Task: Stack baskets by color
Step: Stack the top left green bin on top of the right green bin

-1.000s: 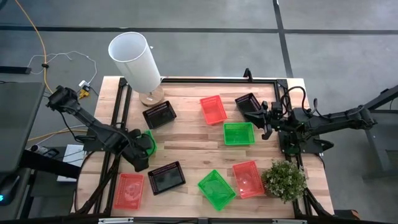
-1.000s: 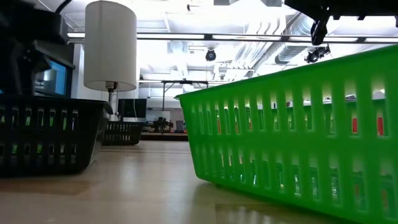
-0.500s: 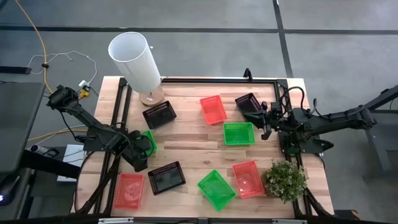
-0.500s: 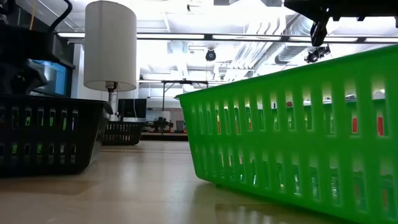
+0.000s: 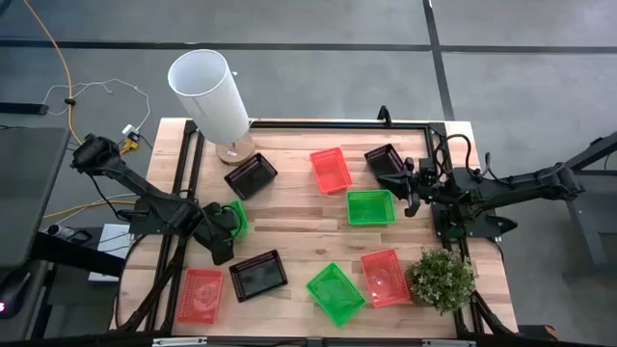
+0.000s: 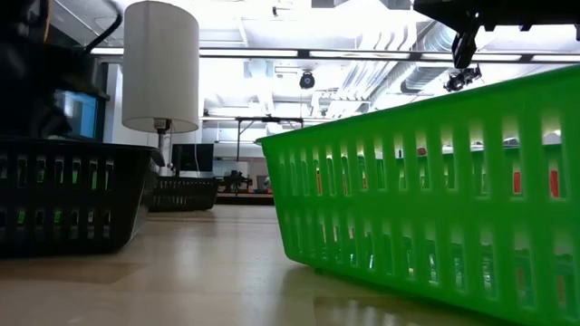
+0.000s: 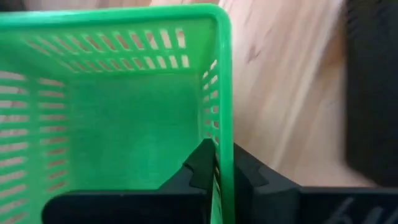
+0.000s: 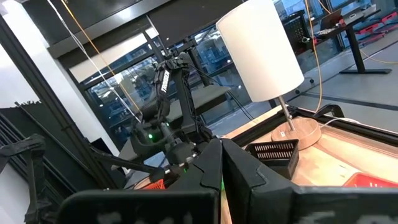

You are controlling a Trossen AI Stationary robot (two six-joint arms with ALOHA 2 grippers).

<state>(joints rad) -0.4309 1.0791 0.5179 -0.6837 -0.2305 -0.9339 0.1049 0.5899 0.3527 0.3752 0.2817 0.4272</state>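
My left gripper (image 5: pixel 226 227) stands at the table's left over a green basket (image 5: pixel 237 214) and is shut on its wall; arm and gripper hide most of that basket in the high view. My right gripper (image 5: pixel 413 196) hangs shut on nothing at the right, beside a black basket (image 5: pixel 384 159). Loose on the table lie two more green baskets (image 5: pixel 370 206) (image 5: pixel 335 293), red baskets (image 5: pixel 331 169) (image 5: pixel 384 277) (image 5: pixel 201 294) and black baskets (image 5: pixel 251 175) (image 5: pixel 257 275). My left gripper pinches one side wall of the green basket at its rim (image 7: pixel 219 163), with one finger inside the basket and one outside. The fingers come slanting down from above and from the table's left. The basket sits level; I cannot tell whether it is off the table.
A tall white cylinder on a wooden foot (image 5: pixel 209 94) stands at the far left, close to the black basket there. A potted plant (image 5: pixel 442 280) sits at the near right corner. Bare wood lies in the middle between the baskets.
My left gripper has sunk a little onto the green basket and shut on its wall. The black basket by the white cylinder has slid slightly toward the table's right and far edges.
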